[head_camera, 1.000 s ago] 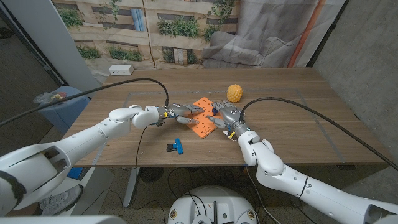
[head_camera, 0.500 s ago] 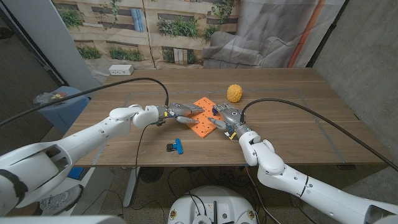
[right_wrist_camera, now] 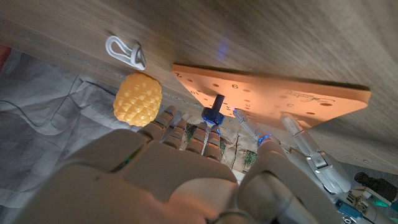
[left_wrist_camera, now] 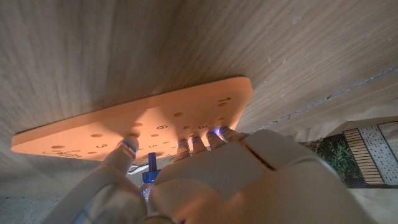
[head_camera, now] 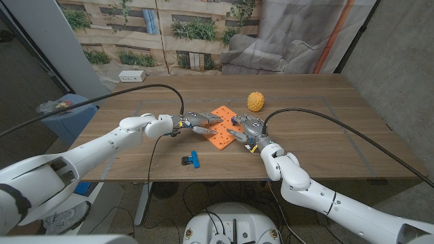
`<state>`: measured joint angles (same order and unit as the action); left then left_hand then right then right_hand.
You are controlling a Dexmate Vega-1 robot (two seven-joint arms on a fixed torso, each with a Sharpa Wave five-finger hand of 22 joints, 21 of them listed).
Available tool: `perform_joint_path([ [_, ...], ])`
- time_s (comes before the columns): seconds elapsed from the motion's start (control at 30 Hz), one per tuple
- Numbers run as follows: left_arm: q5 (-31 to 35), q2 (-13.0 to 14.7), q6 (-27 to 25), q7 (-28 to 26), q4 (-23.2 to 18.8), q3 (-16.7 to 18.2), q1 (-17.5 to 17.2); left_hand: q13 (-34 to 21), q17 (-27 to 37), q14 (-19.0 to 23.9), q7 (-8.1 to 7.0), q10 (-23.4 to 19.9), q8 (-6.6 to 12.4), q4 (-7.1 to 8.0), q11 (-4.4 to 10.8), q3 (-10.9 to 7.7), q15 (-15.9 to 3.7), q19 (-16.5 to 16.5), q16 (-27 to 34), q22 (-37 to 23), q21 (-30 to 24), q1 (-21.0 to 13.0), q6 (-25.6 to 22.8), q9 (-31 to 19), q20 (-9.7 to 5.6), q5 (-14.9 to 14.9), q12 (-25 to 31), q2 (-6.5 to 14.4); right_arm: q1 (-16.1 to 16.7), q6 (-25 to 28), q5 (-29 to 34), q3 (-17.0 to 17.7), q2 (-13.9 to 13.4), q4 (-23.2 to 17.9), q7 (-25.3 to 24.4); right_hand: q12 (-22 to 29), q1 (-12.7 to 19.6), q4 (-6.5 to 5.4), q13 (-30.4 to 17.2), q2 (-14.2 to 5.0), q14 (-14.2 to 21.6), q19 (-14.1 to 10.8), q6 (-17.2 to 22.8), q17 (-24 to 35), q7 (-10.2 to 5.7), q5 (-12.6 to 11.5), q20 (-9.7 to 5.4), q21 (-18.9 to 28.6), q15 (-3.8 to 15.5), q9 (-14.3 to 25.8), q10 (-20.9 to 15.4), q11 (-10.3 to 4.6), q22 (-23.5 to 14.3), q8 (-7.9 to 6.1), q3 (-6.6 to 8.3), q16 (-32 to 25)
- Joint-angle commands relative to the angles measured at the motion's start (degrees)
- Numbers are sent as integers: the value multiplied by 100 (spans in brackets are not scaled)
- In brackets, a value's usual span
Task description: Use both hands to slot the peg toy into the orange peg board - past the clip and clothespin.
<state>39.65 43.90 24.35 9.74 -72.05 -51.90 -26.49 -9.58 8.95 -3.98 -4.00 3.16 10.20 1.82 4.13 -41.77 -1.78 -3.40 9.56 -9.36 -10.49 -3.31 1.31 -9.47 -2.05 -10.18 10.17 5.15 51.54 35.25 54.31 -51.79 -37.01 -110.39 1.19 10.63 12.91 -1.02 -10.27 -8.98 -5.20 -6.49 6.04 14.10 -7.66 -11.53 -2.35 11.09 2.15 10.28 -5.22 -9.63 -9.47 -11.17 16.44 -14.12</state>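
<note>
peg toy (right_wrist_camera: pixel 215 109) stands upright, its long axis perpendicular to orange peg board (right_wrist_camera: pixel 273 96).

a wooden table (head_camera: pixel 325 146) carries an orange peg board (head_camera: pixel 220 129) near its middle, a yellow pineapple-shaped toy (head_camera: pixel 255 102) behind it, a blue and black clothespin (head_camera: pixel 191 160) near the front edge, and a white clip (right_wrist_camera: pixel 127 51) by the toy.

Head cam high, facing 12 o'clock down over bench (head_camera: pixel 319 129). Both wrist cams inverted, close behind own robot hand. All share orange peg board (head_camera: pixel 222 127).
</note>
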Motion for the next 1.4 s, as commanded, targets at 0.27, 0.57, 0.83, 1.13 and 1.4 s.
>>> perform_joint_path([
  [0.27, 14, -2, 34, 207, 30, -81, 23, -36, 70, 190, -17, -247, 36, 28, 46, -5, -403, 138, 60, -48, -52, -43, -269, -46, -780, -9, 43, 511, -46, 19, -58, -49, 17, 44, 51, 38, 25, 9, -25, -15, -8, -23, 88, 18, -31, 15, -33, -17, 250, 7, -86, -24, -17, -2, 72, -20],
  [0.57, 6, 50, -22, 207, -82, -47, -46, -36, 70, 191, -17, -254, 36, 28, 39, -2, -405, 139, 61, -48, -52, -45, -269, -46, -779, -8, 46, 512, -92, -23, 34, -120, -37, 14, 207, 43, -10, 6, -25, -24, -19, -6, 118, 22, -36, 19, -49, -25, 253, 7, -124, -40, -17, -6, 86, -21],
  [0.83, 0, 92, -91, 214, -180, -6, -114, -36, 70, 190, -19, -252, 35, 30, 52, -3, -404, 138, 60, -48, -51, -47, -270, -46, -780, -8, 45, 512, -114, 13, 84, -128, -25, 24, 331, 41, -74, -30, -25, -39, -45, 32, 136, 35, -41, 30, -48, -39, 265, 7, -137, -44, -17, -7, 89, -19],
  [1.13, 14, 67, -74, 216, -162, -9, -104, -36, 70, 190, -14, -254, 35, 34, 43, -3, -403, 139, 60, -48, -52, -47, -269, -46, -780, -8, 46, 513, -62, 103, 57, -99, 5, 1, 366, 52, -151, -79, -25, -52, -54, 55, 174, 50, -36, 45, -46, -44, 271, 8, -186, -30, -17, -14, 91, -25],
  [1.4, 5, 79, -94, 248, -195, 2, -116, -36, 70, 195, -13, -254, 35, 36, 40, -5, -406, 140, 61, -48, -52, -47, -272, -46, -778, -8, 46, 509, -29, 120, -125, -48, 10, -4, 372, 52, -227, -126, -25, -61, -61, 60, 201, 64, -19, 58, -57, -42, 279, 10, -214, -29, -17, -16, 95, -32],
])
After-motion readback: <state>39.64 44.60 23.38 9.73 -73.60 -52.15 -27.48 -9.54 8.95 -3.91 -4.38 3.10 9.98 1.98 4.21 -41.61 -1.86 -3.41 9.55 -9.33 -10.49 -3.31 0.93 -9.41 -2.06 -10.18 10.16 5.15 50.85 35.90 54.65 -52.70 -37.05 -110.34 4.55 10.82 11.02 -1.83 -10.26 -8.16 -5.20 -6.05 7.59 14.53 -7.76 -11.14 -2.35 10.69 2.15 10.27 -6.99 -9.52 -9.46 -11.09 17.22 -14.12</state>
